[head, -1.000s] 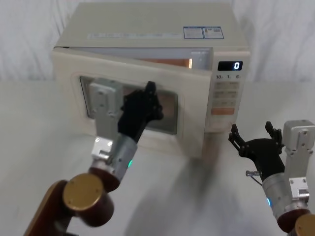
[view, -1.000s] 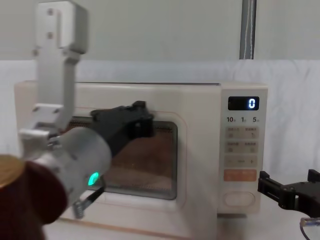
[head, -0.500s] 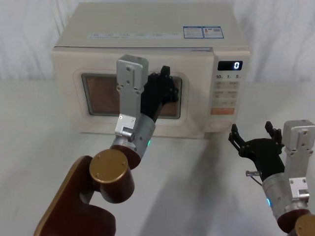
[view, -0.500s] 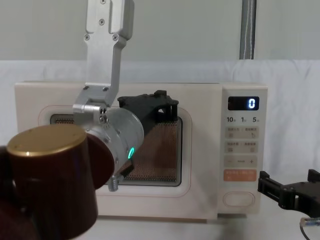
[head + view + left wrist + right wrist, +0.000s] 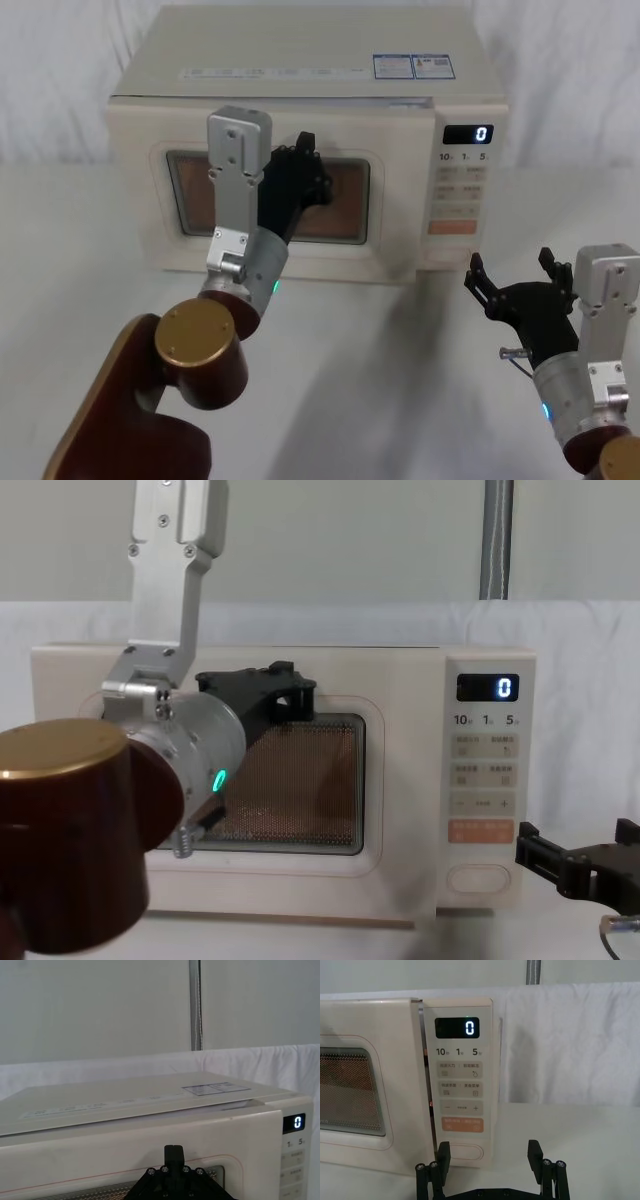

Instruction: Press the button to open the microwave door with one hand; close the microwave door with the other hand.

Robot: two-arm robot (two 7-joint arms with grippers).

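The cream microwave door point(image 5: 392, 215) with its dark window is still slightly ajar. My left gripper point(image 5: 303, 162) is shut and hovers just before the upper middle of the window point(image 5: 300, 780); I cannot tell whether its tip point(image 5: 173, 1152) touches the glass. The oval button point(image 5: 465, 1152) sits at the bottom of the control panel, under the orange key point(image 5: 462, 1124). My right gripper point(image 5: 508, 268) is open and empty, low at the right, in front of and slightly right of the button point(image 5: 478, 878).
The microwave point(image 5: 300, 60) stands on a white-draped table against a white cloth backdrop. Its display point(image 5: 457, 1028) reads 0. My left arm's brown elbow point(image 5: 195, 355) rises over the table in front of the oven. Bare table point(image 5: 400, 380) lies between the two arms.
The door swung from wider ajar to nearly shut under my left gripper. That gripper has since slid a little left across the window. The right arm has not moved.
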